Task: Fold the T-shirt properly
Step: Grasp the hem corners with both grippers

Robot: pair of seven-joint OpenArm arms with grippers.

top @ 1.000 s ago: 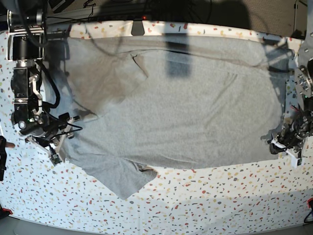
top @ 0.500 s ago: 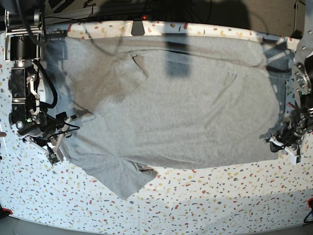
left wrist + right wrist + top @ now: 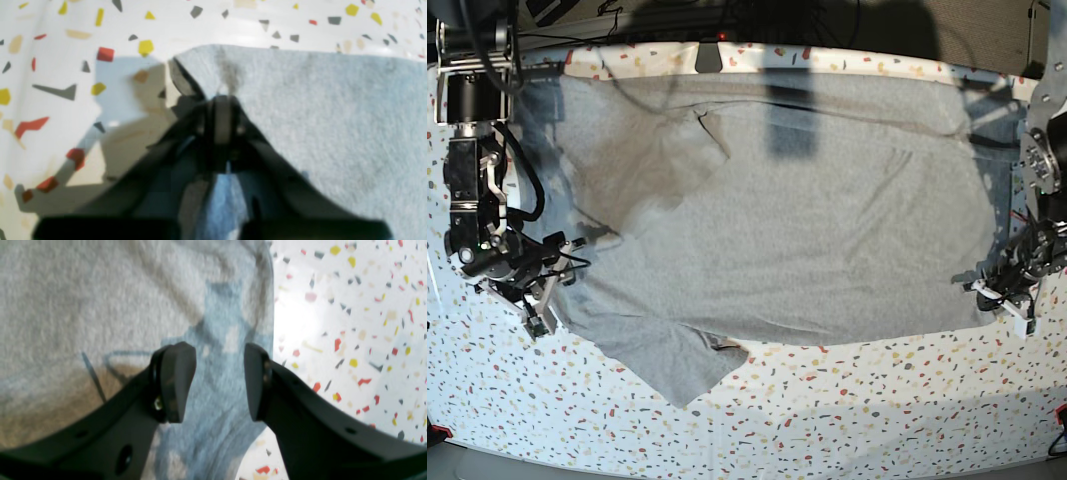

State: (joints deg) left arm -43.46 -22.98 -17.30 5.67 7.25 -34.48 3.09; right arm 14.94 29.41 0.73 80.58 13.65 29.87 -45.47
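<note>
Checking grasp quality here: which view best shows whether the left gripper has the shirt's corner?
The left wrist view: the left gripper is closed at the T-shirt corner. The base view shows it small at the hem; the right wrist view shows only the open right gripper.

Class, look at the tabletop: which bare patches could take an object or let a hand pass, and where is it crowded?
Free: the wide speckled table strip between the T-shirt hem and the near edge, and the corner beside the sleeve. Crowded: both side edges, where the left gripper pinches cloth and the right gripper hangs open.
</note>
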